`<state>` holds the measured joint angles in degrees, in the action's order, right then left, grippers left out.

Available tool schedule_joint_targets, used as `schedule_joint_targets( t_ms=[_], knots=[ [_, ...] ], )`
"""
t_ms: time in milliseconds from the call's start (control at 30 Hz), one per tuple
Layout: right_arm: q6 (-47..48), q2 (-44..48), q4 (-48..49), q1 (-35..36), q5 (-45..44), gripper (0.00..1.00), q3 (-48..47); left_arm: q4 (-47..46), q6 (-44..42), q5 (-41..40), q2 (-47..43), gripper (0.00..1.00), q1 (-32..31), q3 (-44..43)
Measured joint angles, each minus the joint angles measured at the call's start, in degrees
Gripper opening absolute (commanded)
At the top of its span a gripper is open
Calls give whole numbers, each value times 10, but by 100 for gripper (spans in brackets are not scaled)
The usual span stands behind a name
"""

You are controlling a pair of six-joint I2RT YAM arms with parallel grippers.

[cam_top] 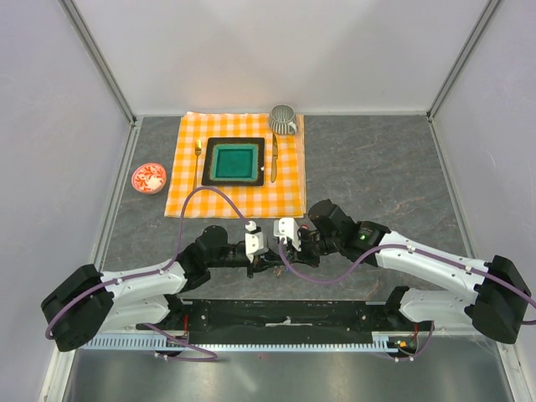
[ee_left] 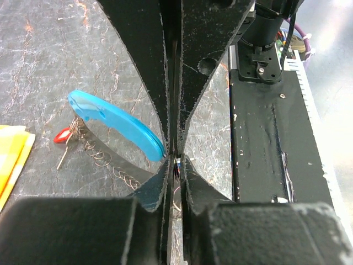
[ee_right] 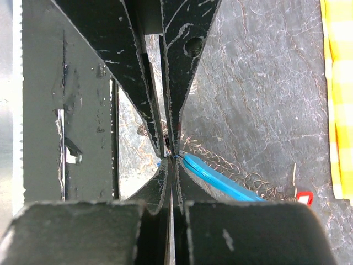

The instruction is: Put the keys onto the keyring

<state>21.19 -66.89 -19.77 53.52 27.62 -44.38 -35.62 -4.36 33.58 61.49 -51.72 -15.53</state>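
Observation:
My two grippers meet tip to tip low over the grey table near its front edge. The left gripper [cam_top: 261,258] [ee_left: 176,164] is shut on a thin dark piece of the keyring, a silvery chain [ee_left: 105,158] that trails left across the table. The right gripper [cam_top: 283,256] [ee_right: 173,160] is shut at the end of the key with the curved blue tag [ee_right: 220,178] [ee_left: 116,124]. The key with the red head [ee_left: 62,135] [ee_right: 304,197] lies on the table at the chain's far end. The chain [ee_right: 231,164] runs under the blue tag.
An orange checked cloth [cam_top: 285,188] at the back holds a green square plate [cam_top: 214,163], a gold fork [cam_top: 198,163], a knife [cam_top: 274,159] and a ribbed cup [cam_top: 283,120]. A small red dish [cam_top: 149,177] sits to its left. The black base rail [cam_top: 285,314] is just in front of the grippers.

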Motion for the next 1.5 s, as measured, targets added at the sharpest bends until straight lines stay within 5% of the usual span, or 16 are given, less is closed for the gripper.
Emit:
schedule_joint_targets(
  t_ms=[367, 500, 900, 1133, 1500],
  knots=[
    [-4, 3, 3, 0, -5, 0, 2, 15, 0, 0, 0, 16, 0, -8],
    [-4, 3, 6, 0, -5, 0, 5, 23, 0, -2, -1, 2, 0, -10],
    [-28, 21, 49, 2, -13, 0, 32, 36, -5, -13, -14, 2, 0, -10],
    [-55, 36, 86, 2, -26, 21, 48, 21, -4, -33, -31, 2, 0, 1],
    [-110, 90, 205, -12, -53, 25, 108, -108, 18, -87, -90, 2, 0, 95]
  ],
)
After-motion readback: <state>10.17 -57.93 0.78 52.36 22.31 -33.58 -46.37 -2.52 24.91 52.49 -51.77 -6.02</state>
